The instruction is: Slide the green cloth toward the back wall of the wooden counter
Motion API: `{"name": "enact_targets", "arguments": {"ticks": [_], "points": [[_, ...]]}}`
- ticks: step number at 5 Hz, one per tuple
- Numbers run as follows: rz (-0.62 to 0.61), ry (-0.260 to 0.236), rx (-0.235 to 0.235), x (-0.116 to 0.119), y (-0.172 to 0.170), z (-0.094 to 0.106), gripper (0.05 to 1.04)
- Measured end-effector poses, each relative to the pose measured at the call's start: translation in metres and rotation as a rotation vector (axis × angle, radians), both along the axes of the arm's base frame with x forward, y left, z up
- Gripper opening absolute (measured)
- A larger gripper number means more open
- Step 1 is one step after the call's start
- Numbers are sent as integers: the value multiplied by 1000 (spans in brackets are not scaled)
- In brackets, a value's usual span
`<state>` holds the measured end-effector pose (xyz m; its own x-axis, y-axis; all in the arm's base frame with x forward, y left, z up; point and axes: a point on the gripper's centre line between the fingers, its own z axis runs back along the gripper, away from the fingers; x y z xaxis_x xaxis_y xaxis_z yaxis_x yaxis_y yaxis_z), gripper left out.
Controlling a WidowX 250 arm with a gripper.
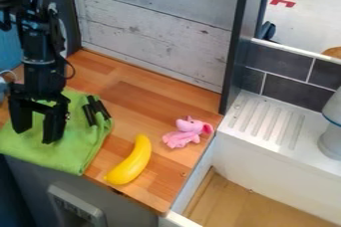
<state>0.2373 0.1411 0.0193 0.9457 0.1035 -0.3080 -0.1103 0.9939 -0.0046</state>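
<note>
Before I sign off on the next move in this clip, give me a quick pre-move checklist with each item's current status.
1. Gripper open, holding nothing: ok, its fingers are apart.
2. Gripper off the green cloth: cannot tell; it hangs over the cloth, but contact or a gap isn't clear.
3. Cloth free of other things: not ok, black pieces lie on it beside the gripper.
4. Banana off the cloth: ok, it lies on the wooden counter.
5. Pink toy apart from the banana: ok.

Whitewashed wooden planks (153, 27) stand behind the counter (153, 91), beside dark tiles (293, 90).
</note>
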Motion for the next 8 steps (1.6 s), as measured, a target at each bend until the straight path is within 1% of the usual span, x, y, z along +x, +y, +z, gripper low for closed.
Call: {"name": "enact_targets", "arguments": {"ticks": [1,2,3,4,5,6,7,8], "points": [[-1,3,2,3,3,-3,1003],[11,12,8,12,7,-13,1003],[36,-17,3,26,12,-15,1003],[55,-71,-8,47,16,-11,1003],[48,-143,-10,67,20,-1,1003],[-11,-221,-6,97,13,8,1003],[-80,-251,27,123,8,13,1003],[-81,-251,43,125,10,13,1003]]}}
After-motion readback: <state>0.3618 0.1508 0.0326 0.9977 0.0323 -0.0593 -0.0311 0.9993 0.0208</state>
